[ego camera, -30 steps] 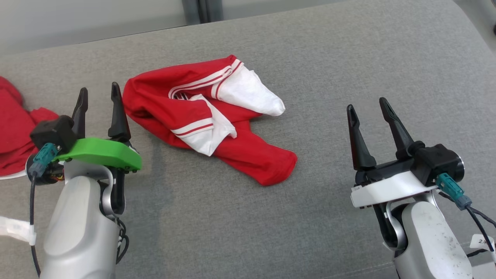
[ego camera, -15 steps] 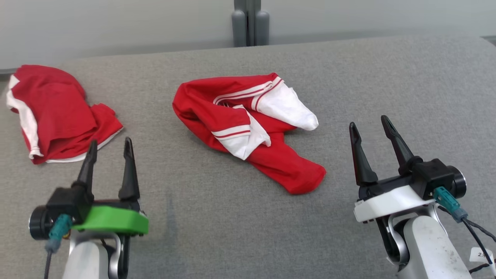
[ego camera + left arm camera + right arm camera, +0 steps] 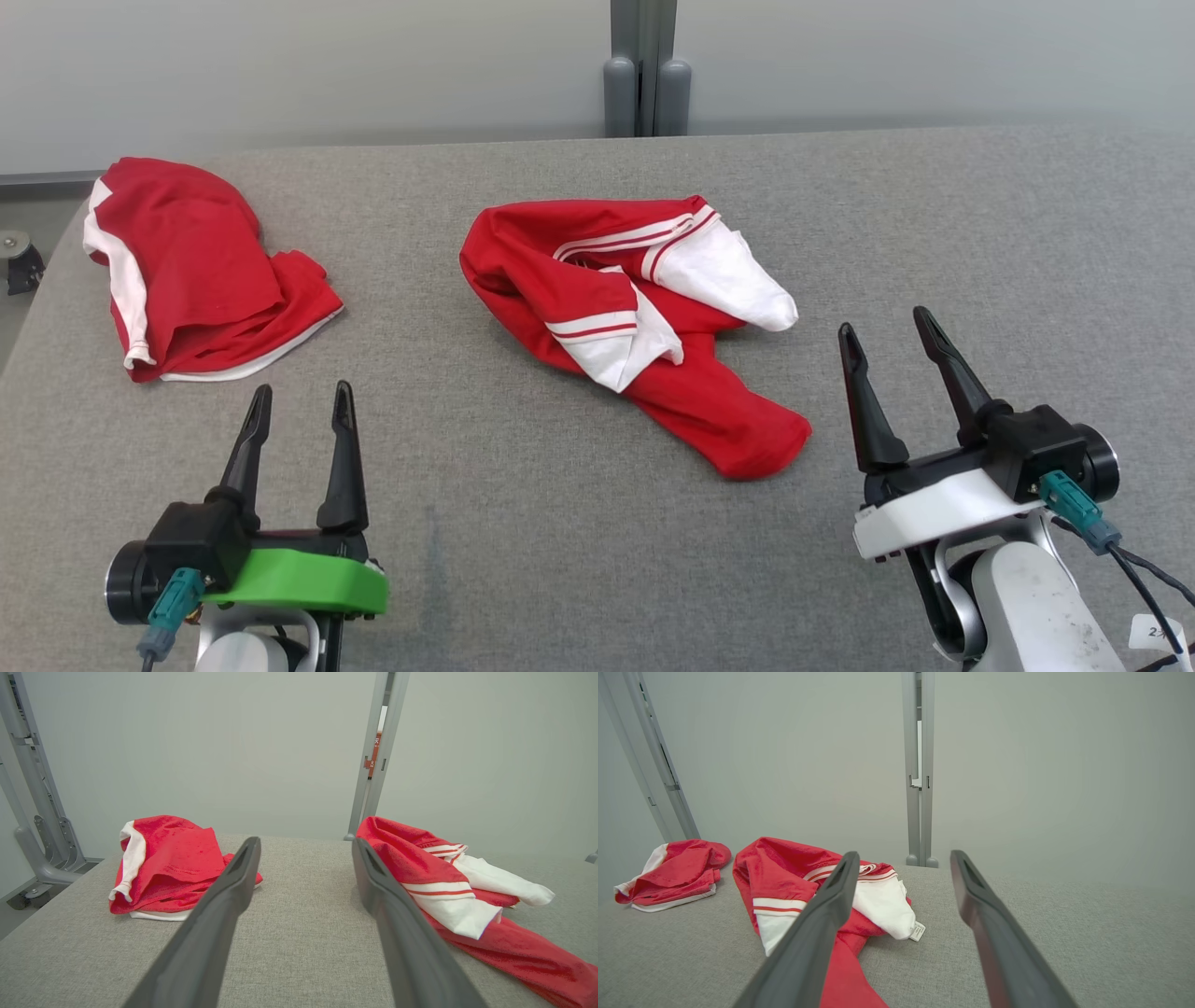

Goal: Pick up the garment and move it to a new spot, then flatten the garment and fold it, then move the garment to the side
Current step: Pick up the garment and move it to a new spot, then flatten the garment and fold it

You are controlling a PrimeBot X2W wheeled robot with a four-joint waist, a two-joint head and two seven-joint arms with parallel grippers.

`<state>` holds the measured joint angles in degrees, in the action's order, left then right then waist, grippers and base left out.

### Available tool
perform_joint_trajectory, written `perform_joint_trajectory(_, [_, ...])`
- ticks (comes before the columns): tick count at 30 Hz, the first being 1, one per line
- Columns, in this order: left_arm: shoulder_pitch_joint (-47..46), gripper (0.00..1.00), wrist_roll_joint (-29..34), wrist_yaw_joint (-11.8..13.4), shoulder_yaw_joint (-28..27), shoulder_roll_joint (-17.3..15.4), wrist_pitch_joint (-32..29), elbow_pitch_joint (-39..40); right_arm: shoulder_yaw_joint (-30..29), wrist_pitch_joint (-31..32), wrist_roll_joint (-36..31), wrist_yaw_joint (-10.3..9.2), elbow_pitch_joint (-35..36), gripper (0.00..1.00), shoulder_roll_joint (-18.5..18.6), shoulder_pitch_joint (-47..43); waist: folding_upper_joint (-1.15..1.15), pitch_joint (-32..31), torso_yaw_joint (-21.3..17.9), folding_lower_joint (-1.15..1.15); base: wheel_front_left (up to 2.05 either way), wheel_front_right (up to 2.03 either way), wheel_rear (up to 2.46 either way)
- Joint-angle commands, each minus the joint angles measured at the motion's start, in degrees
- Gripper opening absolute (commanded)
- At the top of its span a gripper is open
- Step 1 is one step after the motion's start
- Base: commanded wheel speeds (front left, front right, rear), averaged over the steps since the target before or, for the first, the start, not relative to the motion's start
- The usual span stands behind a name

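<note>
Garment: I see the crumpled red jersey garment with white striped cuffs [image 3: 560,289] lying in soft folds, with a red tube of cloth trailing off it. It sits ahead and left of my right gripper [image 3: 883,320] and ahead and right of my left gripper [image 3: 302,388], touching neither.
Right gripper: fingers spread wide, nothing held.
Left gripper: fingers spread wide, nothing held.
Other cloth: a bunched red garment with white trim [image 3: 196,266], ahead and left of my left gripper.
Surface: grey woven fabric tabletop [image 3: 980,233], matte with a coarse weave.
</note>
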<state>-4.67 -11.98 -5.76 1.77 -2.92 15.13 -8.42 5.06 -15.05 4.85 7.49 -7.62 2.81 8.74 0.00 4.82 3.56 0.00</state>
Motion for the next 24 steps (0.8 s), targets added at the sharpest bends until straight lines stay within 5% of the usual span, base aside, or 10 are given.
perform_joint_trajectory(1, [0.3,1.0,0.1,0.4,0.1,0.0,0.0,0.1,0.1,-0.2,0.0,0.0,-0.1,1.0,0.1,-0.1,0.0,0.1,0.0,0.0,0.0,0.0,0.0])
perform_joint_trajectory(14, [-1.8,1.0,0.5,-0.1,4.0,0.0,0.0,-1.5,-0.8,-0.2,-1.7,0.0,-2.1,1.0,0.1,2.4,0.0,4.1,2.1,0.0,0.0,0.0,0.0])
perform_joint_trajectory(24, [-5.2,1.0,-0.1,0.1,8.8,0.0,0.0,-2.9,-4.8,-0.2,0.7,0.0,-14.8,1.0,0.2,10.0,0.0,9.5,8.5,0.0,0.0,0.0,0.0])
